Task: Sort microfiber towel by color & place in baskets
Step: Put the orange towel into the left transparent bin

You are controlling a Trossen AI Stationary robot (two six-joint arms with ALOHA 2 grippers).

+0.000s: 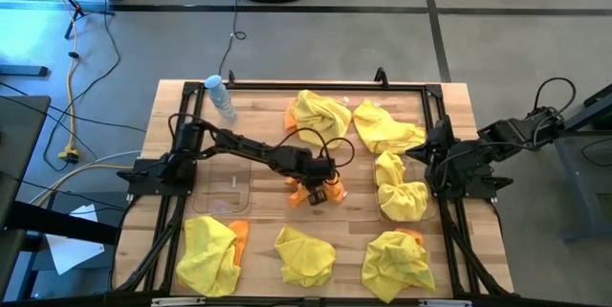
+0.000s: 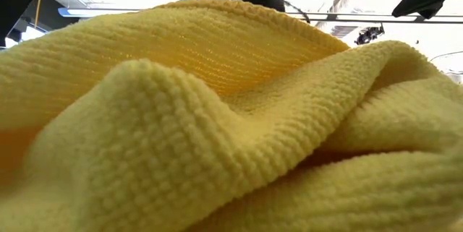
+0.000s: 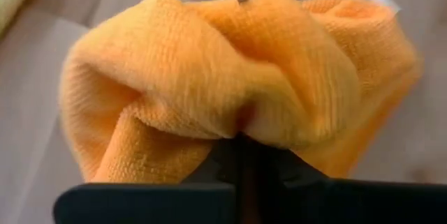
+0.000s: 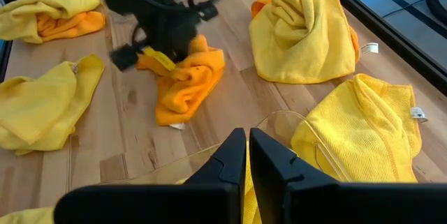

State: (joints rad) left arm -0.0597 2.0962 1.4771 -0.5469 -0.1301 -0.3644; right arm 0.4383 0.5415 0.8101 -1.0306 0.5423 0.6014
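From above, the wooden table (image 1: 449,106) carries crumpled fuzzy cloths. The left gripper (image 1: 320,190) is stretched to the table's middle, its fingers closed on a bunched orange towel (image 1: 316,193). A clear rectangular basket (image 1: 229,185) with rounded corners sits empty near the left edge; a second basket (image 1: 402,202) by the right edge holds yellow towels (image 1: 402,197). More yellow cloths lie along the far edge (image 1: 320,116) and along the near edge (image 1: 304,254), some with orange showing beneath. A clear water bottle (image 1: 221,97) lies at the far left corner. The right gripper (image 1: 421,154) waits at the right edge.

The low view is filled by a yellow towel (image 2: 217,116) with a ribbed, looped weave in soft folds.

The left wrist view shows the orange towel (image 3: 230,77), plush and puckered, pinched where its folds meet the dark fingers (image 3: 244,161).

In the right wrist view the right gripper (image 4: 248,151) has its fingers pressed together, holding nothing, above the yellow-filled basket's rim (image 4: 279,117); beyond, the left gripper (image 4: 164,49) clamps the orange towel (image 4: 185,84).
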